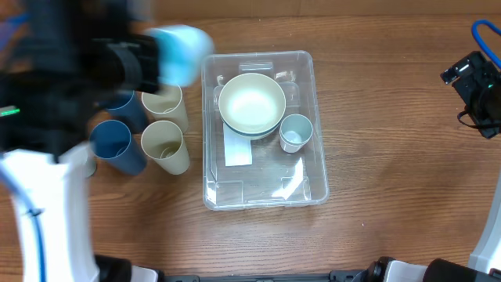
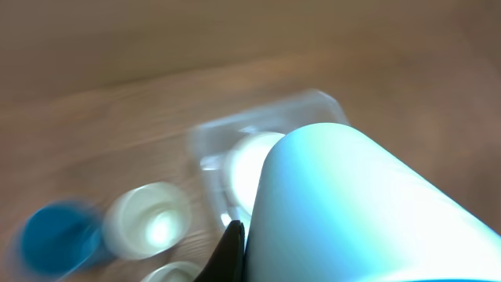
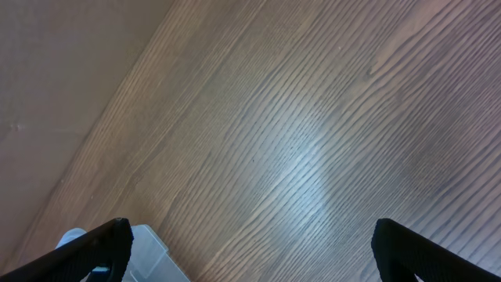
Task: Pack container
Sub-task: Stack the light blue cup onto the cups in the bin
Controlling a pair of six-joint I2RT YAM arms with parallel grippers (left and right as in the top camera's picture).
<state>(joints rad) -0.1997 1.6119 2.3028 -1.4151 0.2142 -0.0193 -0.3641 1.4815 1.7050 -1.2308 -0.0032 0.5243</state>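
Observation:
The clear plastic container (image 1: 313, 176) sits mid-table with a white label on its base. Inside it are a cream bowl (image 1: 251, 103) stacked on a blue bowl, and a small light-blue cup (image 1: 295, 132). My left gripper (image 1: 153, 63) is shut on a light-blue cup (image 1: 182, 53), held in the air just left of the container's far-left corner; the image is blurred by motion. The cup fills the lower right of the left wrist view (image 2: 360, 211), with the container (image 2: 313, 106) behind it. My right gripper (image 1: 470, 82) is open and empty at the far right, over bare wood (image 3: 250, 258).
Left of the container stand two cream cups (image 1: 164, 146) (image 1: 163, 104) and two dark-blue cups (image 1: 114, 145) (image 1: 121, 102), partly under my left arm. The container's corner (image 3: 153, 247) shows at the lower left of the right wrist view.

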